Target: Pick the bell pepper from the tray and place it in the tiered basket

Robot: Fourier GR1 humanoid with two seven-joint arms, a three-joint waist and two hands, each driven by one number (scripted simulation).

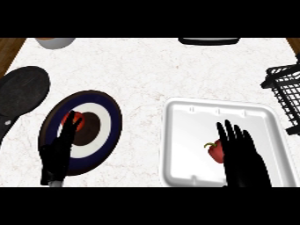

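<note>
A small red bell pepper (pixel 213 151) with a green stem lies in the white tray (pixel 184 132) at the lower right. My right hand (pixel 239 156) hovers over the tray just right of the pepper, fingers straight and open, partly covering it. The black wire tiered basket (pixel 295 94) stands at the right edge of the counter. My left hand (pixel 56 154) rests open at the lower left, fingers up over a round plate.
A plate (pixel 103 127) with dark blue, white and brown rings holds a red item (pixel 78 121) partly behind my left hand. A black frying pan (pixel 19 92) lies at far left. A bowl (pixel 55 42) and a dark object (pixel 209 41) sit along the far edge.
</note>
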